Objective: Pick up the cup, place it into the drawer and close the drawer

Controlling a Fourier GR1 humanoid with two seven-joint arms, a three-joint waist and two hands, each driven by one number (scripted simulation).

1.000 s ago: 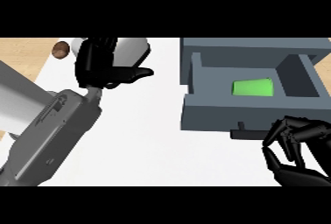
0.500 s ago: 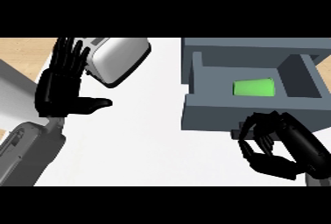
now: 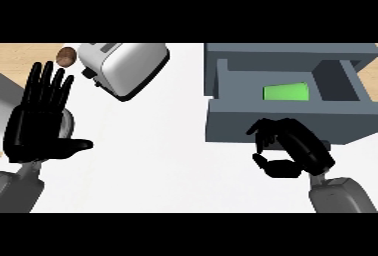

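While the drawer (image 3: 288,107) stands open, the green cup (image 3: 286,92) lies inside it. The right hand (image 3: 289,147) curls empty at the drawer's front; the left hand (image 3: 40,122) rests spread at the left edge. Likely light and rigid, the cup needs no further grasp; pushing the front panel looks next

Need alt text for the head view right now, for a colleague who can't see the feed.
An open grey drawer holds a green cup; the right hand, fingers curled, is at the drawer's front. The left hand rests open at the left edge, near a silver toaster.
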